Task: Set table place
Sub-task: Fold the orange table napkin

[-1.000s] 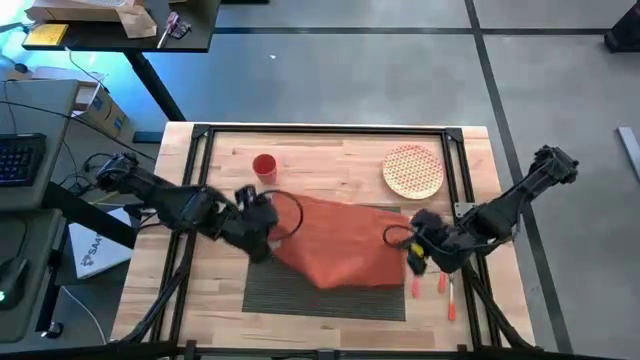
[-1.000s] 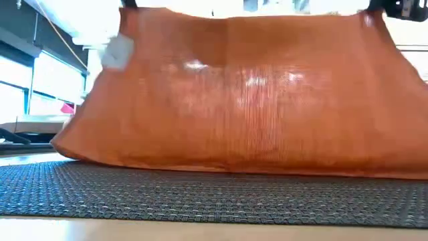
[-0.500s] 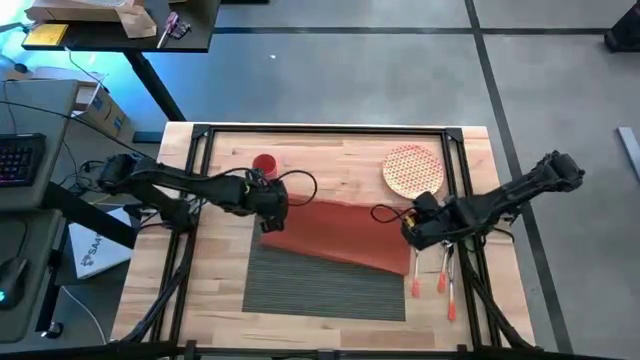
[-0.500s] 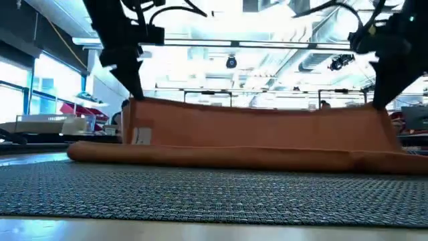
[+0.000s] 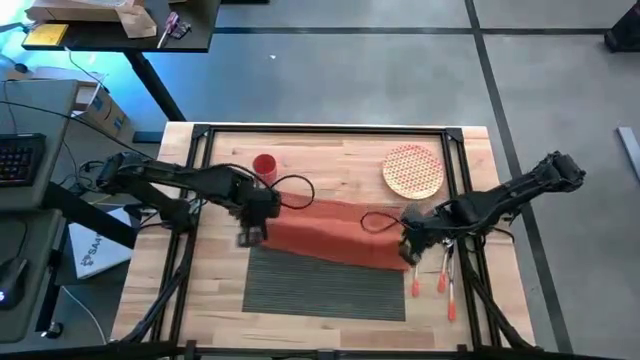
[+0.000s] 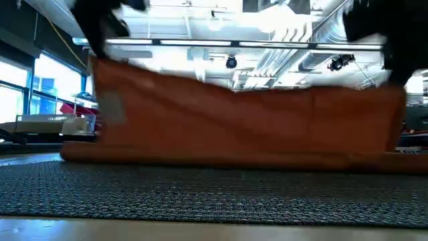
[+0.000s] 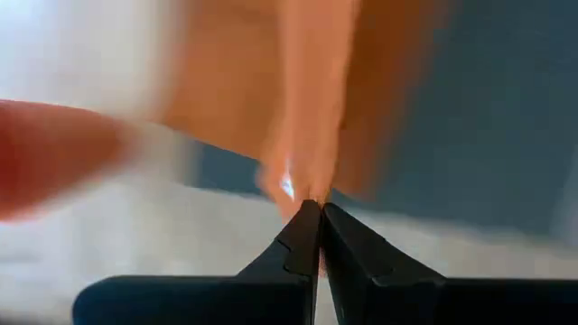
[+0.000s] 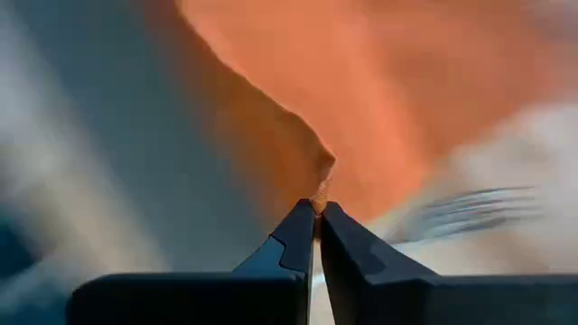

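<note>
Left tool (image 7: 316, 212) and right tool (image 8: 316, 212) each pinch the napkin (image 5: 330, 232).

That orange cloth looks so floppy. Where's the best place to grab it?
Probably by its two corners, from above. The napkin is limp and thin, so each pincer pinches a corner edge: the left pincer and right pincer are both closed on one, holding the cloth stretched over the placemat.

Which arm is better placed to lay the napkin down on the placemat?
Neither alone: the left gripper and right gripper each pinch one corner of the rust-orange napkin, stretched over the placemat's far edge. Lowering likely takes both.
</note>
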Controlling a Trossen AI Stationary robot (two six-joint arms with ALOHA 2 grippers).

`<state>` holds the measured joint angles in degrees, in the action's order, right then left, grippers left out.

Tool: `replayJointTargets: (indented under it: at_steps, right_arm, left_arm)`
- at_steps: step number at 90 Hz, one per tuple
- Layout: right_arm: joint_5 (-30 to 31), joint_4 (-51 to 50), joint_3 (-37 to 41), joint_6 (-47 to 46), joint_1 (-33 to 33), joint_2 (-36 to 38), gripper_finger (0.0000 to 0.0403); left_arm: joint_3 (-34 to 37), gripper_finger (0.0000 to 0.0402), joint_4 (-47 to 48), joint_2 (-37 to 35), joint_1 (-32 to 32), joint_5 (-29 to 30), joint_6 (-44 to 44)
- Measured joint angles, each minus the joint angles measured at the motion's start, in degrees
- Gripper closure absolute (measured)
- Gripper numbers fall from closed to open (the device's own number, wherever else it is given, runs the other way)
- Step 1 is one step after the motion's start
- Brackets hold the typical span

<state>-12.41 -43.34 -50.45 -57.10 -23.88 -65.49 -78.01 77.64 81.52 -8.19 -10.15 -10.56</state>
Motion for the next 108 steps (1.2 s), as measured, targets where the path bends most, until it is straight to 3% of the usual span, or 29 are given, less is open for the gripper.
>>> replayJointTargets:
  at_steps: [4, 8, 23, 33, 48, 66, 96, 108]
  right_arm:
    - [-4.5, 2.1, -1.2, 1.9, -0.9, 0.0, 0.0403]
    - [-4.2, 1.7, -2.1, 2.6, -1.4, 0.0, 0.0403]
    - [15.6, -10.2, -1.6, -4.4, 0.9, 0.1, 0.0403]
    - [22.0, -14.7, 1.0, -10.3, 4.0, 0.1, 0.0403]
    - [25.2, -13.1, 6.2, -10.8, 7.9, -0.1, 0.0403]
    - [25.7, -8.6, 11.5, -11.9, 10.7, -0.2, 0.0403]
    - [31.1, -6.9, 12.9, -11.9, 11.1, -0.2, 0.0401]
    - [32.7, -7.1, 12.9, -11.9, 11.1, -0.2, 0.0371]
  left_arm:
    - [-0.6, 0.0402, -0.1, -0.3, -0.1, -3.9, 0.6]
    - [-0.6, 0.0402, -0.4, -0.8, -0.2, -3.5, 0.7]
    - [3.0, 0.0402, -5.3, -0.7, 3.2, 12.1, -0.5]
    - [8.6, 0.0402, -12.1, -0.6, 6.6, 19.0, -4.2]
    - [17.0, 0.0402, -21.4, -0.6, 9.3, 24.6, -7.9]
    - [21.7, 0.0402, -28.5, -0.6, 9.7, 29.1, -8.3]
    - [23.9, 0.0396, -31.0, -0.2, 9.7, 31.9, -11.8]
    - [23.9, 0.0371, -27.7, -0.2, 9.7, 31.8, -15.6]
